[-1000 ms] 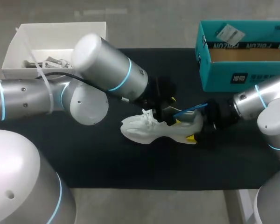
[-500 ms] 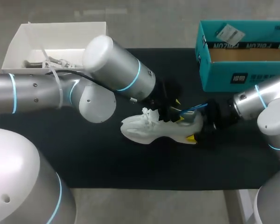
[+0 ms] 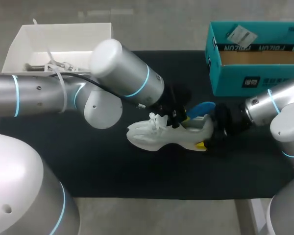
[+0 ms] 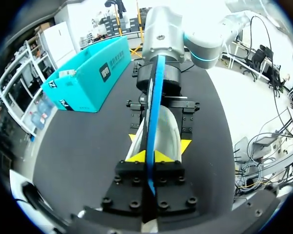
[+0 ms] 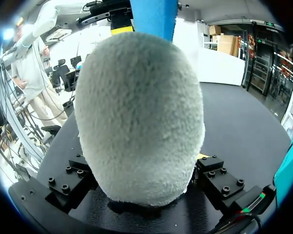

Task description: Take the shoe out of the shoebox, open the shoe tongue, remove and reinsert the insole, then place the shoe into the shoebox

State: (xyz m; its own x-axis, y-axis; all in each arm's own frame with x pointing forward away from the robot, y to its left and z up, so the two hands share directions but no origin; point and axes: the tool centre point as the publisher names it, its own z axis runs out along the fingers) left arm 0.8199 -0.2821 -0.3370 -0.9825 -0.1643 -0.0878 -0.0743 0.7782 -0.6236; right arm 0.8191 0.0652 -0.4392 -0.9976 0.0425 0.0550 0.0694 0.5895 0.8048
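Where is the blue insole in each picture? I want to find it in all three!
Head view: the insole sticks up over the shoe's heel, near the table's middle.
Left wrist view: the insole, seen edge-on, runs from between the left gripper's fingers out over the shoe.
Right wrist view: only its blue end shows, beyond the shoe's fuzzy heel.
Shared landmark: the shoe.

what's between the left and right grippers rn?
The white shoe, its heel in the right gripper, and the blue insole, pinched edge-on by the left gripper. The left wrist view shows it best.
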